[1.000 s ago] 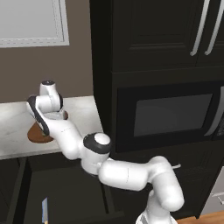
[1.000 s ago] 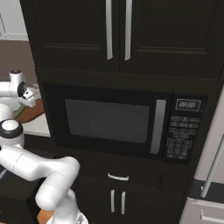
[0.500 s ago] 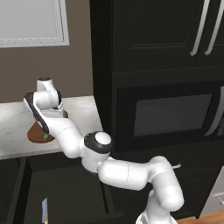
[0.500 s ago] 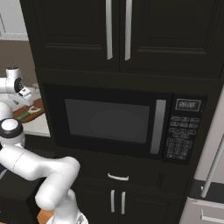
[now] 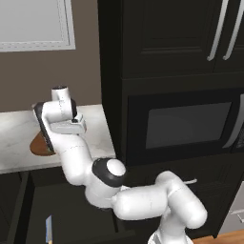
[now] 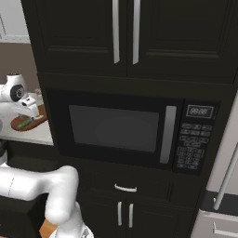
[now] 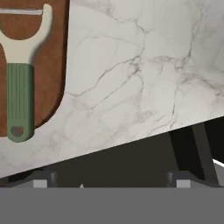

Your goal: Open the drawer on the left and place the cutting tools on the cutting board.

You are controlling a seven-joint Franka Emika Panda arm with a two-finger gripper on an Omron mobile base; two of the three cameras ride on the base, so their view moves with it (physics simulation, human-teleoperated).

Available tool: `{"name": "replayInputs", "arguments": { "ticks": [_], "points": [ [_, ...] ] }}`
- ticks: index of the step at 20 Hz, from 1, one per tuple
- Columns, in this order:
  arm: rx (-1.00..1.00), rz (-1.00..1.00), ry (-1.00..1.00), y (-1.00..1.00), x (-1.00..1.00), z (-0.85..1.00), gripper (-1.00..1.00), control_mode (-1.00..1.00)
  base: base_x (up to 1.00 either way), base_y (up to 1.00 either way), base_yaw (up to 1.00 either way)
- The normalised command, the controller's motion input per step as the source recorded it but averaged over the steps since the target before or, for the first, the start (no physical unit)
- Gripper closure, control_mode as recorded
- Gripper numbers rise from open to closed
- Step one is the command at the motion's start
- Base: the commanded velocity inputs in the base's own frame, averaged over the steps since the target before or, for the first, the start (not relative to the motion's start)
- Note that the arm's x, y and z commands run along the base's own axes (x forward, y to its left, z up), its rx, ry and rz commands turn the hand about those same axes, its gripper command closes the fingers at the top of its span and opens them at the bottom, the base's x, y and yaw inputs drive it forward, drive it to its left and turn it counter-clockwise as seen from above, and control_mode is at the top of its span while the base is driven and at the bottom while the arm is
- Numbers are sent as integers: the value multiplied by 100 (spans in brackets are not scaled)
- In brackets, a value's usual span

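One peeler point(image 7: 18, 83) lies flat on the one cutting board point(image 7: 50, 65), at about 10 o'clock from the jaws in the hand view, well clear of both tips. The jaws stand wide open and hold nothing. The board rests on the marble counter point(image 7: 144, 74). One knife point(image 5: 48, 228) with a blue-grey blade lies inside the open drawer point(image 5: 28, 209), at about 7 o'clock in the left base view, below the counter edge.
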Motion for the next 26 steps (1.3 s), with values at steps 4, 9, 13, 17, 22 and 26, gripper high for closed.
{"name": "replayInputs", "arguments": {
  "ticks": [4,9,13,17,22,26],
  "points": [
    [1,0,-29,-25,-100,23,-100,-100,0,0,0],
    [1,0,-11,29,-80,84,-100,-100,0,0,0],
    [3,0,-1,28,-54,78,-100,-100,0,0,0],
    [2,3,0,21,-52,30,-100,-100,0,0,0],
    [3,3,1,11,-17,0,-100,-100,0,0,0],
    [2,0,0,-3,-28,-19,-100,-100,0,0,0]
  ]
}}
